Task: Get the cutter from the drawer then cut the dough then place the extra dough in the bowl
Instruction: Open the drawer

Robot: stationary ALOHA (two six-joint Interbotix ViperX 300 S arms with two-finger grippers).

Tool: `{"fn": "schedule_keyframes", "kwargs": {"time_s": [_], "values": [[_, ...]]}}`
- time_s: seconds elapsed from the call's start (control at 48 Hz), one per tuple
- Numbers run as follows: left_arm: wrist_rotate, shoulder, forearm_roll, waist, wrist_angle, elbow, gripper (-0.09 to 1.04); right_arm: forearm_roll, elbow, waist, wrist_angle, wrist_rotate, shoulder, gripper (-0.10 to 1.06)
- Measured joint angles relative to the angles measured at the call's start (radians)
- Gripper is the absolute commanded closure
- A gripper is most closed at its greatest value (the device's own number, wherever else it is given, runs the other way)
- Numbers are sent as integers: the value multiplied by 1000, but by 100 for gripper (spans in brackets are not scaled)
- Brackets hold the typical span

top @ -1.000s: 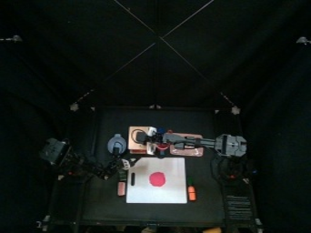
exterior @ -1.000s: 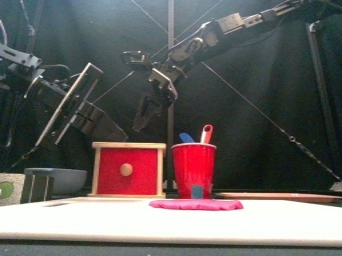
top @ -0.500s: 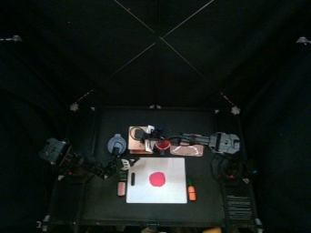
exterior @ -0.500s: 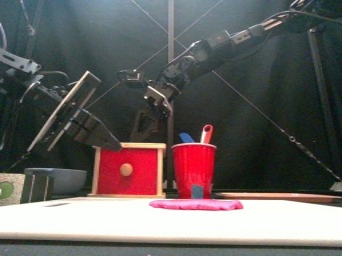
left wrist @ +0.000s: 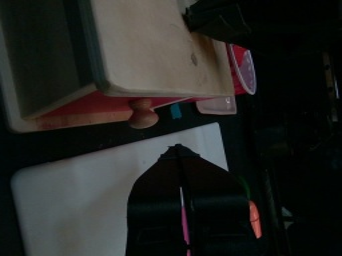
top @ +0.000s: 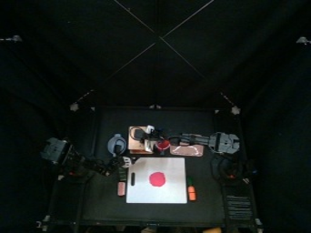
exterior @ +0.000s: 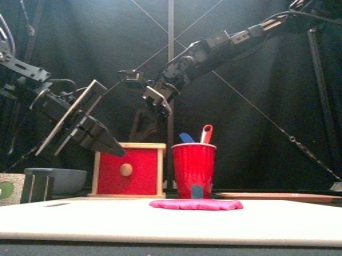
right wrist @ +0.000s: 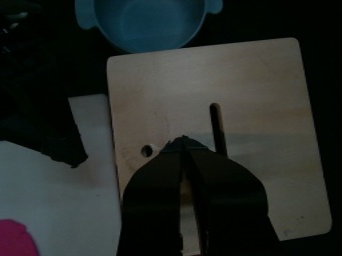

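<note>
Two closed grippers here! Top view: right gripper [top: 151, 138] over the wooden box [top: 134, 135], dough [top: 155, 177] in front of the box. Front view: drawer front [exterior: 128, 170] closed, cutter unseen, presumably inside. Left wrist view: left gripper [left wrist: 174, 152] near the box's knob [left wrist: 139, 119]. Right wrist view: if unpinned, the box could slide on a tug.

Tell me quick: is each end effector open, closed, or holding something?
Left end effector: closed, holding nothing.
Right end effector: closed, holding nothing.

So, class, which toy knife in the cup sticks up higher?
The red knife; its handle rises above the blue knife beside it in the red cup.
</note>
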Motion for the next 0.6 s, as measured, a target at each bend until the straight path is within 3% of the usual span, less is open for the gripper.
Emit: {"fn": "schedule_keyframes", "kwargs": {"time_s": [0.354,0.604], "values": [[-14,11,-49,2,41,-34,18,0,2,2,3,-2,0,94],[-17,12,-141,3,63,-41,12,-9,2,2,3,0,0,94]]}}
